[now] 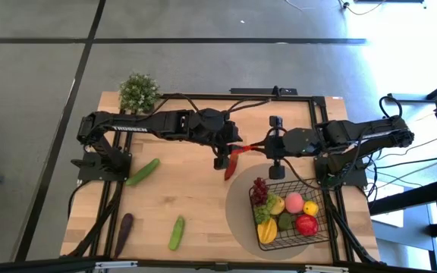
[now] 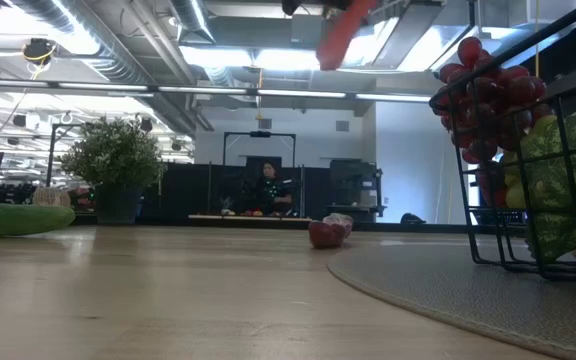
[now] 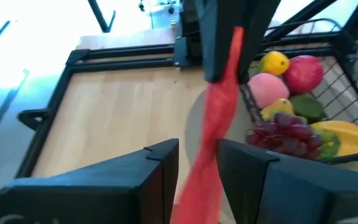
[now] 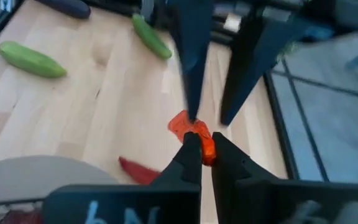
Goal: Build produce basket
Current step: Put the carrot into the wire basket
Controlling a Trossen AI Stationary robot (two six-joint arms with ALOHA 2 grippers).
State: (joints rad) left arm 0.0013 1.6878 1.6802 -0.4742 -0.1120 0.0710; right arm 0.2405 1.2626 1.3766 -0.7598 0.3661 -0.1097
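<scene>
Going left to right in the high view: potted plant (image 1: 138, 92) stood at the far left corner of the table (image 1: 180, 205), a cucumber (image 1: 143, 172) lay just beside the left arm's base, an eggplant (image 1: 124, 225) sat near the left front edge, and a second cucumber (image 1: 177, 233) lay front-centre, all apart from each other. The left arm reached across toward the middle, left gripper (image 1: 224, 155) raised over the table centre; in the left wrist view its fingers (image 3: 160, 168) stood parted on either side of the red chili (image 3: 213, 134), with a gap showing, so they looked open and no clear squeeze on it. The chili (image 1: 231, 161) hung between the two grippers, above the table and outside the basket. The right gripper (image 1: 255, 146) met it from the right; in the right wrist view its fingers (image 4: 191, 152) were closed on the chili's orange-red tip (image 4: 191, 130), with the left arm's fingers just beyond. Further right, the black wire basket (image 1: 321, 201) sat on a round grey mat (image 1: 237, 220) near the front right corner. Inside it were dark red grapes (image 1: 259, 191), a pink peach (image 1: 293, 202), a lemon (image 1: 310, 208), a red apple (image 1: 306, 224), a green piece (image 1: 286, 221) and yellow produce (image 1: 268, 231), packed touching one another.
</scene>
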